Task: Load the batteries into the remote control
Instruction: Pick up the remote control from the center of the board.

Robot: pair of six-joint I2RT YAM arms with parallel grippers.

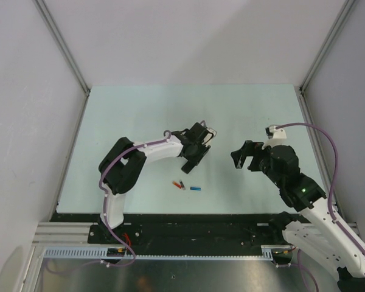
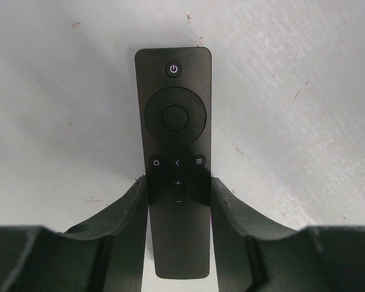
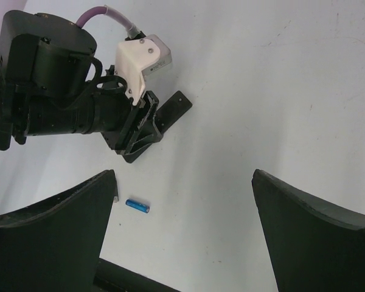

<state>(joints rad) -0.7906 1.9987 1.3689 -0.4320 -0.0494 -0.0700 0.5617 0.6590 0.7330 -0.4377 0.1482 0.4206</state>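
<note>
L gripper (image 2: pixel 178 185) is clamped on the slim black rectangular plastic remote control (image 2: pixel 173 115), one finger pressed to each long side by the +/- keys, button face turned toward the wrist cam. Nearer the arm bases, a tiny red-orange battery (image 1: pixel 178 183) and a bright blue battery (image 1: pixel 196 188) are seen just apart on the pale tabletop (image 1: pixel 140 109). R gripper (image 1: pixel 244 163) is held wide open, w/ nothing between its fingers.

You are working in a robotics lab cell, not a home or shop: the left arm (image 1: pixel 125 167) and right arm (image 1: pixel 292 176) are bolted to a black base plate (image 1: pixel 194 231) at the near edge of a pale green table (image 1: pixel 170 115), boxed in by plain white panels (image 1: pixel 188 36) on aluminium posts (image 1: pixel 62 44). A slotted cable duct (image 1: pixel 170 257) and purple cables (image 3: pixel 103 12) run by the bases.
</note>
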